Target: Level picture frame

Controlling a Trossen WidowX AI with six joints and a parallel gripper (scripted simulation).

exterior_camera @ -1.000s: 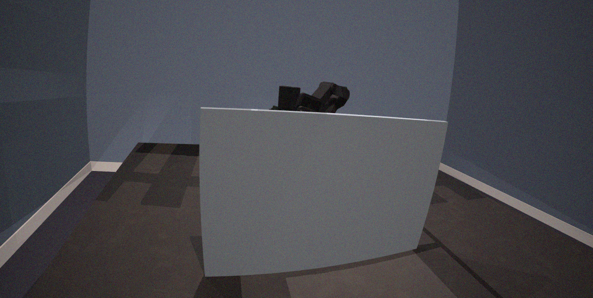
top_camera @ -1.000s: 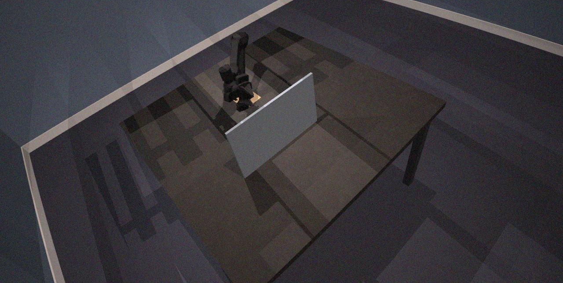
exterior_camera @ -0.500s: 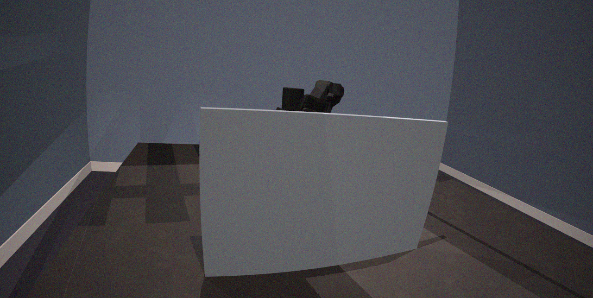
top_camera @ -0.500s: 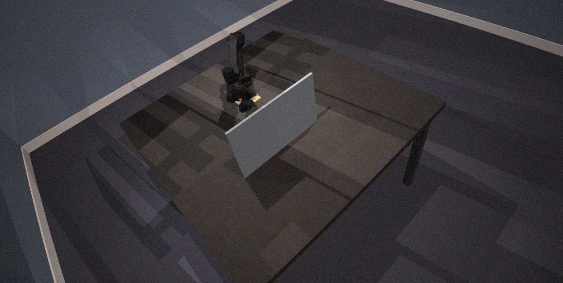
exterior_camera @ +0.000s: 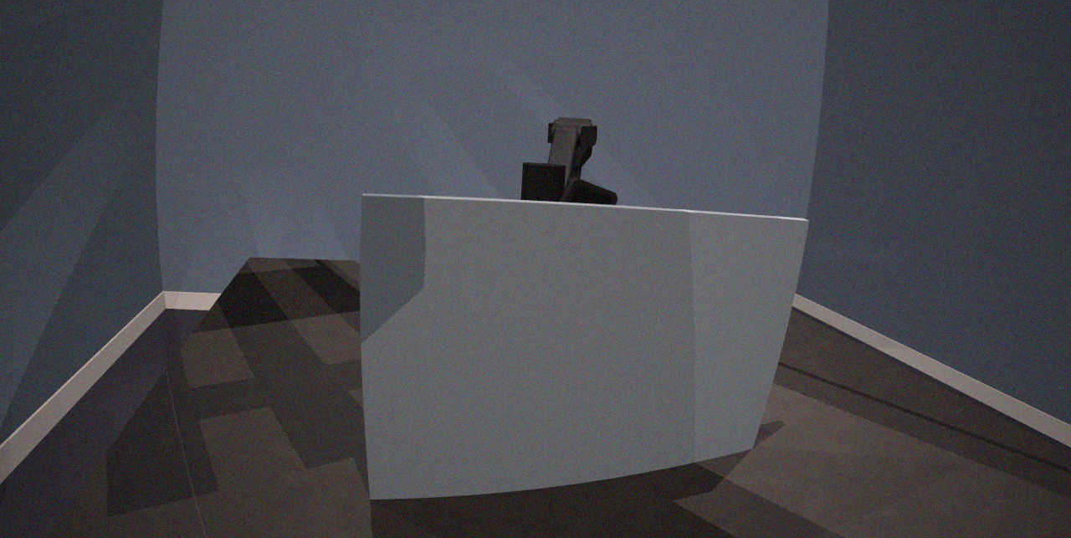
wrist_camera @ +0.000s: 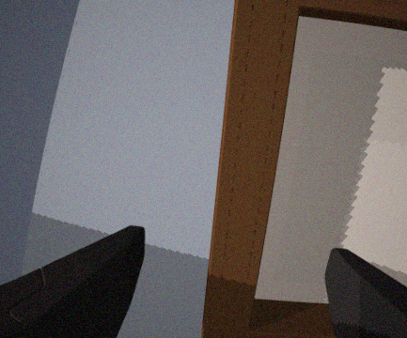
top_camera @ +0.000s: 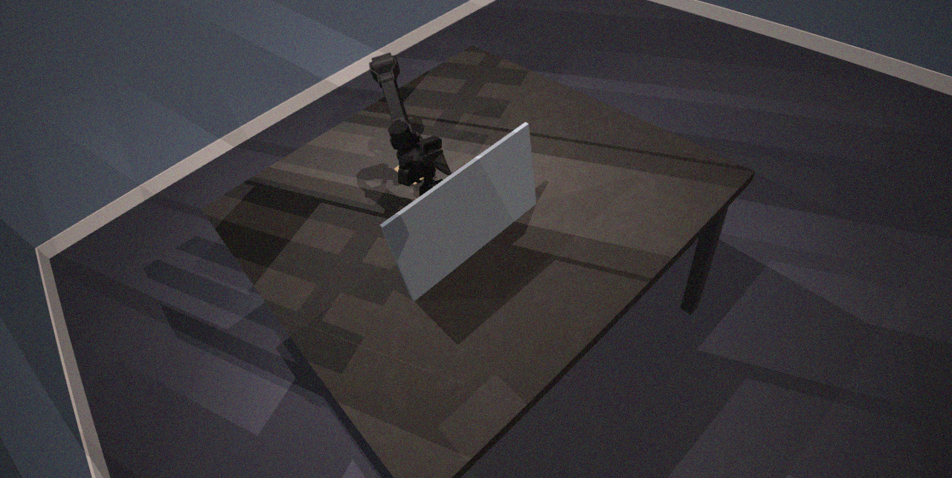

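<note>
On the far face of the upright pale panel, hidden from the exterior view behind the board's back, the work seems to be at its approach. Leftmost in the wrist view, one dark fingertip of the gripper lies over bare panel, outside the frame. Next to the right, between the fingers as seen from there, runs one side bar of the brown picture frame; the fingers stand partly open, apparently gripping nothing. Farther right, the other fingertip overlaps the frame's pale inner area. The frame appears tilted in this view, but the camera's own slant leaves its true lean uncertain, and the screw is not visible. Closing on the bar, lifting slightly, shifting a notch, releasing and checking for level probably all remain; whether any notch is already corrected cannot be told.
</note>
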